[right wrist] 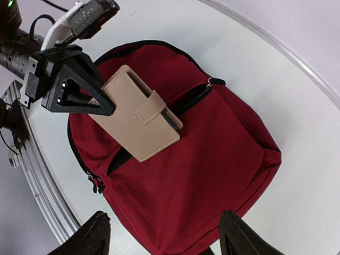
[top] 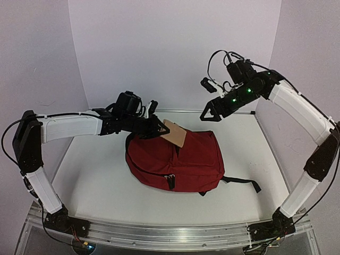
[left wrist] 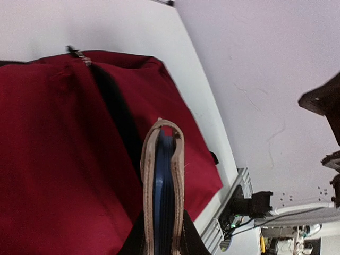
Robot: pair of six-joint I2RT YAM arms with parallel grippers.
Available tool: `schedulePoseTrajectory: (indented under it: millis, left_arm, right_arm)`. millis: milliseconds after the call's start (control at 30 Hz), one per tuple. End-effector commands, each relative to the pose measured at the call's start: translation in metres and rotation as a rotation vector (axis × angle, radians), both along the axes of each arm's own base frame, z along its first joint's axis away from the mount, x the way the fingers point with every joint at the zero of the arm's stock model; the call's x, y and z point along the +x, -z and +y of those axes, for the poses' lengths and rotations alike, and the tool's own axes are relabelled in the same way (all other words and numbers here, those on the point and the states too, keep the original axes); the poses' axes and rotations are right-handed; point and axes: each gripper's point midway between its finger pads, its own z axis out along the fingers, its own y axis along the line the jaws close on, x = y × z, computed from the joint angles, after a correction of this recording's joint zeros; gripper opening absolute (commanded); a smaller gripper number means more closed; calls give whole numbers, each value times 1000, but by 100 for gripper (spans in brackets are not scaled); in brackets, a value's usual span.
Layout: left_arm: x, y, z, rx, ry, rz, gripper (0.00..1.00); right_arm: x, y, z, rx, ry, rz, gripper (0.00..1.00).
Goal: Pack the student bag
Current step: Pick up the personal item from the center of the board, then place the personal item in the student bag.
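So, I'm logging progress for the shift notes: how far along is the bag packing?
Done: the red bag lies flat with its zip open. In hand: the left gripper holds a tan case over that opening, mostly outside. The right gripper hovers open, empty. Left: push the case in and zip up.

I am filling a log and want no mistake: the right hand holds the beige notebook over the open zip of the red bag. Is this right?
Not the right hand: the left hand holds the beige notebook over the open zip of the red bag. The right wrist view shows this, with the right hand open and holding nothing.
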Motion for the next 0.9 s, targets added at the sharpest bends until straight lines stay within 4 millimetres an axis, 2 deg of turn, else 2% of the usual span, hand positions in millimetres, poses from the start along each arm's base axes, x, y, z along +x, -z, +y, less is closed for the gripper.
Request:
schedulePoseTrajectory:
  millis: [0,100,300,400,633,733,867]
  left_arm:
    - [12,-3,28,32,-158,45,0]
    - [12,1,35,37,-192,54,0]
    - [7,-5,47,15,-229,46,0]
    - [7,-1,50,30,-243,55,0]
    - [8,14,45,25,-227,81,0]
    - [8,17,46,21,-233,86,0]
    - [6,20,49,27,-242,88,0]
  right_arm:
    - [24,17,24,78,110,82,71]
    - [31,28,37,68,149,104,71]
    - [32,51,73,-14,166,74,70]
    - [36,62,84,-50,189,58,68]
    - [53,89,91,-167,323,-22,63]
    - [63,100,88,-195,378,-35,58]
    - [66,117,88,-211,413,-11,50]
